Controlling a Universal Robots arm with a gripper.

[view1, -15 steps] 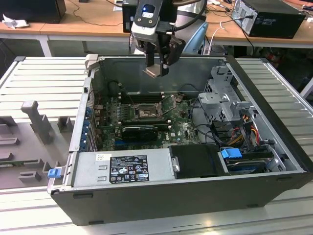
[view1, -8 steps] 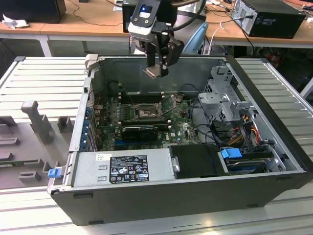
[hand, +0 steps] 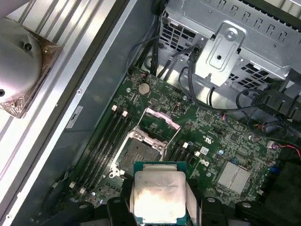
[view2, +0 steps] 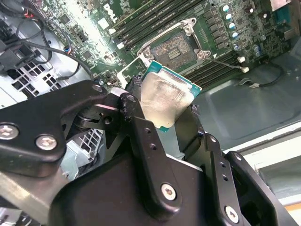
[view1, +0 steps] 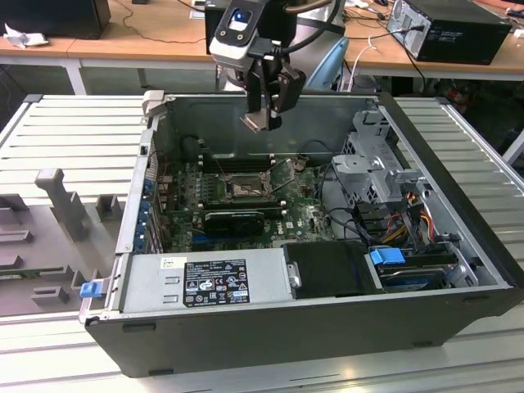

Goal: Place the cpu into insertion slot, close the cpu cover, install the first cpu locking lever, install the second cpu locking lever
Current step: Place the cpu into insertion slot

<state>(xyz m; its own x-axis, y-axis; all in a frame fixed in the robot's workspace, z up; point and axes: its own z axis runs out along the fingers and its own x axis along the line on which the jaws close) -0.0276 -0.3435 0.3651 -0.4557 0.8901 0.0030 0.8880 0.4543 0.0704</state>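
Note:
My gripper [view1: 262,119] hangs above the open computer case, shut on the cpu [view1: 255,124]. The chip is a flat square with a pale silver top and a green rim, clamped by its edges between the black fingers in both wrist views [view2: 167,99] [hand: 157,195]. It is in the air, well clear of the board. Below it lies the insertion slot [view1: 246,190] [hand: 136,153] [view2: 175,49], a dark square with a silver rim on the green board, uncovered. The cpu cover [hand: 160,123], a thin silver frame, stands tilted open at the slot's right edge in the exterior view.
Black memory slots [hand: 101,141] run beside the socket. A metal drive cage [view1: 377,155] with bundled cables [view1: 409,214] fills the case on the exterior view's right. The power supply [view1: 213,282] lies along the near wall. Grey fixtures [view1: 57,205] stand on the ribbed table.

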